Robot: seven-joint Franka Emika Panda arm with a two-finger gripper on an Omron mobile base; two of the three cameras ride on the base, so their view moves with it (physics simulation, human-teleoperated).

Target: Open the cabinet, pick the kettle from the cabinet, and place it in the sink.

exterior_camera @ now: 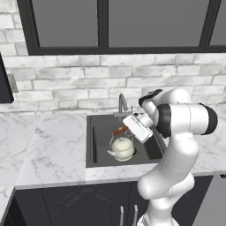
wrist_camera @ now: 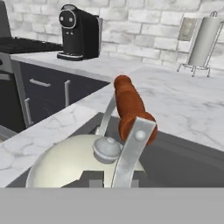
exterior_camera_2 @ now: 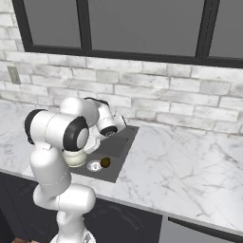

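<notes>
The cream-white kettle [exterior_camera: 122,148] stands upright on the floor of the dark sink [exterior_camera: 99,128], near its middle. My gripper [exterior_camera: 121,130] reaches down from the right and is shut on the kettle's reddish-brown handle [exterior_camera: 119,130]. In the hand view the kettle [wrist_camera: 65,162] is right below me, with its handle [wrist_camera: 131,107] and metal bracket running up between my fingertips, so the gripper [wrist_camera: 114,180] sits at the handle's near end. From the right base view my arm hides most of the kettle [exterior_camera_2: 73,160] in the sink [exterior_camera_2: 118,147]. A black slab at the far left [exterior_camera: 3,84] may be the cabinet; no doors show.
A chrome faucet [exterior_camera: 122,103] rises at the back of the sink. A small brown object [exterior_camera_2: 105,162] lies by the drain [exterior_camera_2: 94,165]. A black coffee machine [wrist_camera: 81,33] and a paper towel holder [wrist_camera: 203,41] stand on the marble counter [exterior_camera: 48,150]. Black base cabinets [exterior_camera: 88,203] run below.
</notes>
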